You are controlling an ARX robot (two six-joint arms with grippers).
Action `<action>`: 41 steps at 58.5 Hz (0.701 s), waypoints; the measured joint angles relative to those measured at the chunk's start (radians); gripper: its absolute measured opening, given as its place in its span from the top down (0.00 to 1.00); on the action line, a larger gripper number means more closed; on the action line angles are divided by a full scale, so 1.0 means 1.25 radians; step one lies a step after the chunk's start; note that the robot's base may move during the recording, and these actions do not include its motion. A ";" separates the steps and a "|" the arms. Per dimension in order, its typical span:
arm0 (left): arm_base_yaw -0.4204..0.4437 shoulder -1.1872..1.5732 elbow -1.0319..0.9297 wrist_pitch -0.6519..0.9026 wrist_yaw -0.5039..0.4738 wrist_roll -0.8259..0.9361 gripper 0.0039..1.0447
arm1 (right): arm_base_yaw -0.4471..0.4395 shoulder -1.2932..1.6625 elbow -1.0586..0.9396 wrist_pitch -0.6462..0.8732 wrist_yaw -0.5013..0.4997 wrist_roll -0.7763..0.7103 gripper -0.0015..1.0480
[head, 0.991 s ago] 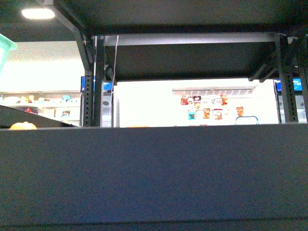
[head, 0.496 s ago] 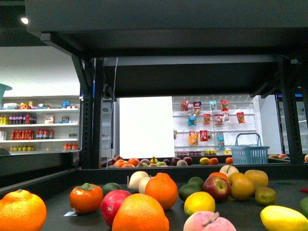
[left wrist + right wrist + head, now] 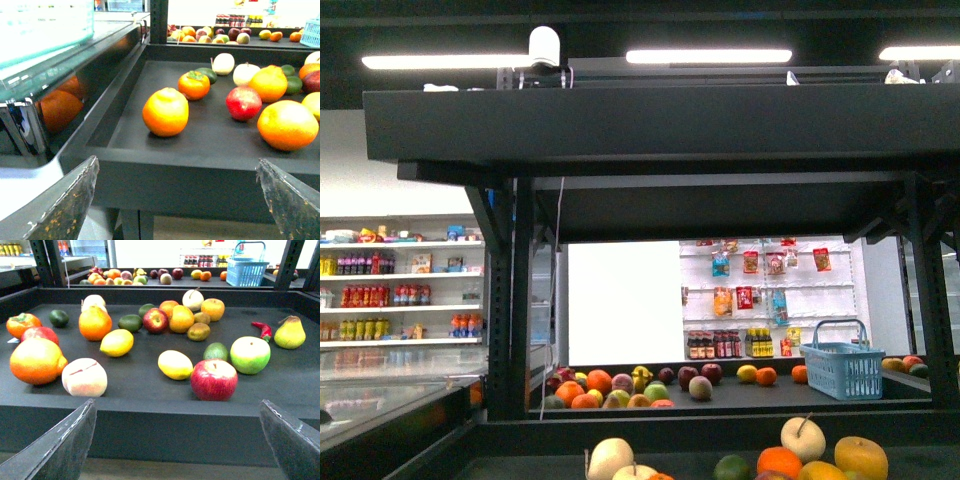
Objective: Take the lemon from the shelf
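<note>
The lemon (image 3: 175, 364), a plain bright yellow oval, lies on the black shelf (image 3: 280, 390) deck in the right wrist view, between a peach and a red apple near the front edge. My right gripper (image 3: 177, 402) is open in front of the shelf's front lip, short of the lemon and empty. At the same lip further left, my left gripper (image 3: 177, 160) is open and empty, facing an orange (image 3: 165, 111). The front view shows the shelf (image 3: 620, 120) with its upper deck; the lemon is not in that view.
Around the lemon lie a red apple (image 3: 214, 379), a green apple (image 3: 250, 354), an avocado (image 3: 216, 351), a peach (image 3: 84, 377), a more orange-tinged yellow fruit (image 3: 116, 342) and a big orange (image 3: 36, 360). A blue basket (image 3: 843, 362) stands on the far deck. Glass case (image 3: 45, 30) left.
The front view has risen: a second ago the deck's front face filled it, then the fruit was close and large, now only fruit tops show at the bottom.
</note>
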 joint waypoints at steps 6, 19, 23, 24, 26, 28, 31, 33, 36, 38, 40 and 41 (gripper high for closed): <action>0.000 0.000 0.000 0.000 0.000 0.000 0.07 | 0.000 0.000 0.000 0.000 0.000 0.000 0.07; 0.000 0.000 0.000 0.000 0.000 0.000 0.07 | 0.000 0.000 0.000 0.000 0.000 0.000 0.07; 0.000 0.000 0.000 0.000 0.000 0.000 0.07 | 0.000 0.000 0.000 0.000 0.000 0.000 0.07; 0.000 0.000 0.000 0.000 0.000 0.000 0.07 | 0.000 0.000 0.000 0.000 0.000 0.000 0.07; 0.000 0.000 0.000 0.000 0.000 0.000 0.07 | 0.000 0.000 0.000 0.000 0.000 0.000 0.07; 0.000 0.000 0.000 0.000 0.000 0.000 0.07 | 0.000 0.000 0.000 0.000 0.000 0.000 0.07; 0.000 0.000 0.000 0.000 0.000 0.000 0.07 | 0.000 0.000 0.000 0.000 0.000 0.000 0.07; 0.000 0.000 0.000 0.000 0.000 0.000 0.07 | 0.000 0.000 0.000 0.000 0.000 0.000 0.07; 0.000 0.000 0.000 0.000 0.000 0.000 0.07 | 0.000 0.000 0.000 0.000 -0.001 0.000 0.07; 0.000 0.000 0.000 0.000 0.000 0.000 0.07 | 0.000 0.000 0.000 0.000 0.000 0.000 0.07; 0.000 0.000 0.000 0.000 0.000 0.000 0.07 | 0.000 0.000 0.000 0.000 0.000 0.000 0.07; 0.000 0.000 0.000 0.000 0.000 0.000 0.07 | 0.000 0.000 0.000 0.000 0.000 0.000 0.07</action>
